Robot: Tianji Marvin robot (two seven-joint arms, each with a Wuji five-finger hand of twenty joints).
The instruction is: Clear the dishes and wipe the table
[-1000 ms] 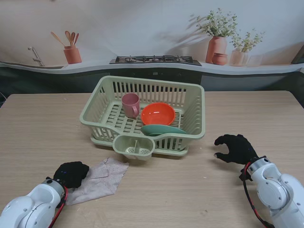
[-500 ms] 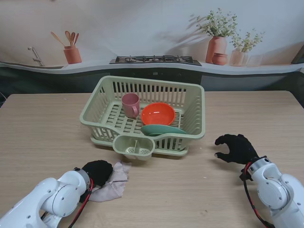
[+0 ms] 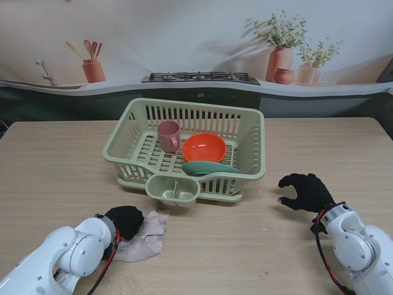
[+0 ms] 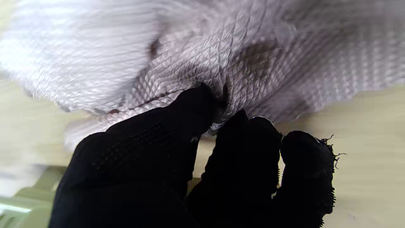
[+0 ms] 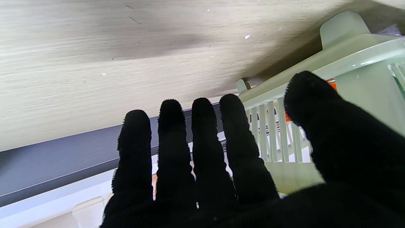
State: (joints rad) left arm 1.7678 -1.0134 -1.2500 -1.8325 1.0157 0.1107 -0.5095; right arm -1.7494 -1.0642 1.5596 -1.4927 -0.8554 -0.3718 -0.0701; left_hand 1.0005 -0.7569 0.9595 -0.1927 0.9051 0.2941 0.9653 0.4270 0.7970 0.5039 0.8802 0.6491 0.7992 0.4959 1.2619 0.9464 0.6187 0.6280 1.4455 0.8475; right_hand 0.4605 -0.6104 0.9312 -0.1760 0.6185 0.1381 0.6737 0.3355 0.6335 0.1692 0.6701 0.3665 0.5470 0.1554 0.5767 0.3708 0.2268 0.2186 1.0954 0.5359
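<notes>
Cloth lies bunched on the surface, near the front of the dish rack, with the left hand clamped on its edge. Right hand hovers with fingers spread, holding nothing.

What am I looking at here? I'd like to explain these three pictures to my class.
A two-armed robot with gloved five-finger hands. One camera looks down from its stand; one sits on each wrist. On the wooden table stands a green dish rack holding a pink cup, an orange bowl and a green plate. The left hand presses on a wiping cloth. The right hand hangs open beside the rack, holding nothing.
</notes>
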